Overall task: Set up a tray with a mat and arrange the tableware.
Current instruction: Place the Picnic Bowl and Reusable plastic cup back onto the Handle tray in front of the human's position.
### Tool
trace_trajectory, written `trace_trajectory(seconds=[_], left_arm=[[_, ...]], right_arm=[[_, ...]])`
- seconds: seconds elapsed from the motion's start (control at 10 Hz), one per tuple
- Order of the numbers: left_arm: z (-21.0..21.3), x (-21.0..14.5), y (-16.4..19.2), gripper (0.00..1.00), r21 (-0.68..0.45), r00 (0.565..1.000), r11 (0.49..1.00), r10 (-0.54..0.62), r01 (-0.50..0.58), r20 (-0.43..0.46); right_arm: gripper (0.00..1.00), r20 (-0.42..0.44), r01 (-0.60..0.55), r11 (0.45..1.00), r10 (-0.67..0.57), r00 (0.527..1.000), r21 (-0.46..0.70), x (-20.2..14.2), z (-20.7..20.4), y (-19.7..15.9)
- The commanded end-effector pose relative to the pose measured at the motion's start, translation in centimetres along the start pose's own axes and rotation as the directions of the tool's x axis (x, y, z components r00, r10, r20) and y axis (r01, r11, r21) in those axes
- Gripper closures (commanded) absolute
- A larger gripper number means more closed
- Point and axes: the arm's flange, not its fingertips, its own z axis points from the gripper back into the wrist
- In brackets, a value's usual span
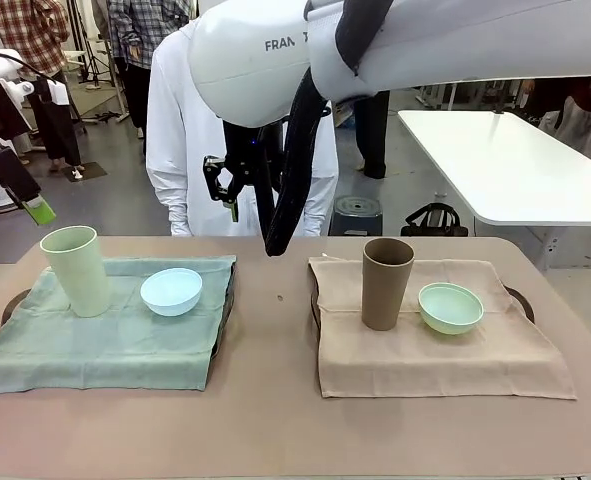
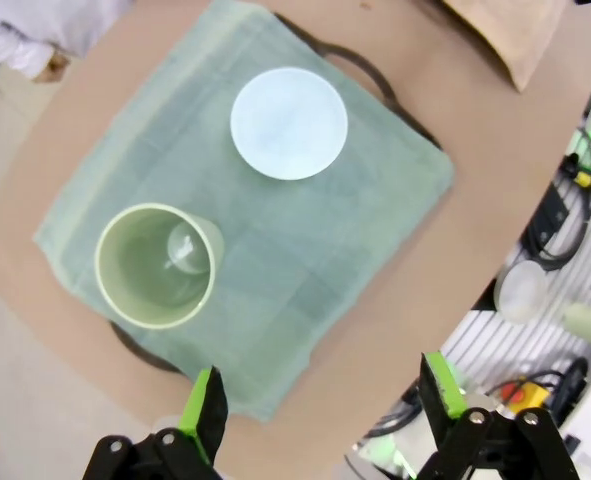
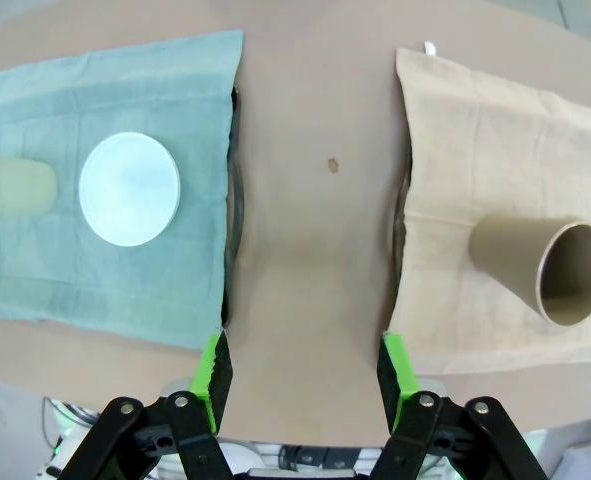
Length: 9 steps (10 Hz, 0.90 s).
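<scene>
Tumblers and bowls paired by mat: pale green tumbler (image 1: 76, 268) at 9 o'clock of light blue bowl (image 1: 171, 291); both grippers (image 2: 320, 400) (image 3: 303, 372) apart, empty.

tumblers (image 1: 76, 268) 2 | bowls (image 1: 171, 291) 2 | mats (image 1: 105, 345) 2 | trays (image 1: 521, 298) 2

- A smooth grey floor (image 1: 115, 200) is running behind the brown-topped work table (image 1: 275, 420).
- A long white rectangular table (image 1: 515, 165) is standing at the right.
- A black bag (image 1: 435, 219) is sitting on the floor beside it.
- People are standing farther back.
</scene>
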Motion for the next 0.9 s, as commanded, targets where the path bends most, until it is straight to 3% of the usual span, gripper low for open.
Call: trace_trajectory(seconds=[0.0,0.2,0.5,0.6,0.7,0.8], left_arm=[[-1.4,-0.2,-1.0,0.00,0.058,0.989,0.991,0.128,-0.124,-0.072],[-2.9,0.1,-2.1,0.00,0.126,0.968,0.965,0.240,-0.230,-0.072],[-3.6,-0.1,-2.1,0.00,0.104,0.945,0.943,0.324,-0.317,-0.052],[-3.2,-0.4,-2.3,0.00,0.062,0.948,0.947,0.317,-0.315,-0.031],[-3.5,0.1,-2.0,0.00,0.102,0.952,0.952,0.298,-0.290,-0.072],[-3.5,0.1,-2.0,0.00,0.102,0.952,0.952,0.298,-0.290,-0.072]], right_arm=[[0.24,-0.016,0.041,0.996,-0.040,0.999,0.078,-0.2,0.3,-4.9],[0.24,-0.020,0.096,0.988,-0.094,0.995,0.125,-1.5,1.5,-11.0],[0.24,-0.041,0.161,0.981,-0.157,0.987,0.111,-3.8,1.9,-17.9],[0.24,-0.033,0.249,0.965,-0.247,0.968,0.082,-4.0,1.8,-18.9],[0.24,-0.044,0.167,0.981,-0.164,0.985,0.095,-1.9,2.8,-16.4],[0.24,-0.044,0.167,0.981,-0.164,0.985,0.095,-1.9,2.8,-16.4]])
